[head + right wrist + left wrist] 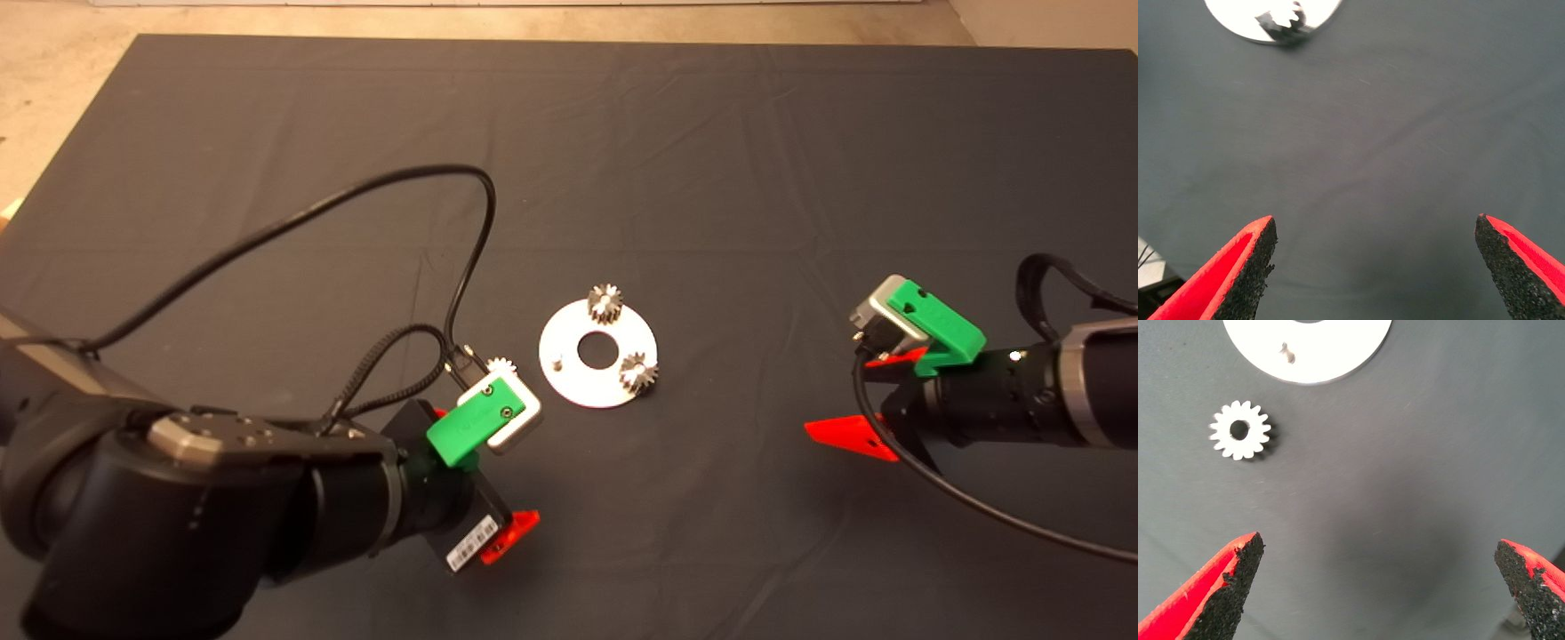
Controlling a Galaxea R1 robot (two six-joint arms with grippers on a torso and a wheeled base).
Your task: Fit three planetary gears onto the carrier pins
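The white carrier disc [587,384] lies at the middle of the mat. Two planetary gears sit on its pins, one at the far rim [605,304] and one at the right rim [638,372]. One carrier pin [556,363] stands bare at the left rim. The third gear [500,366] lies flat on the mat left of the disc, partly hidden by my left wrist mount. It also shows in the left wrist view [1240,430], near the disc [1338,360] and bare pin [1288,352]. My left gripper [487,464] [1378,567] is open and empty, short of that gear. My right gripper [837,396] [1375,243] is open and empty, right of the disc [1238,20].
A black cable [373,191] loops from my left arm over the mat behind the left gripper. The dark mat [711,160] stretches out behind the disc. Bare floor [53,80] shows past its far left edge.
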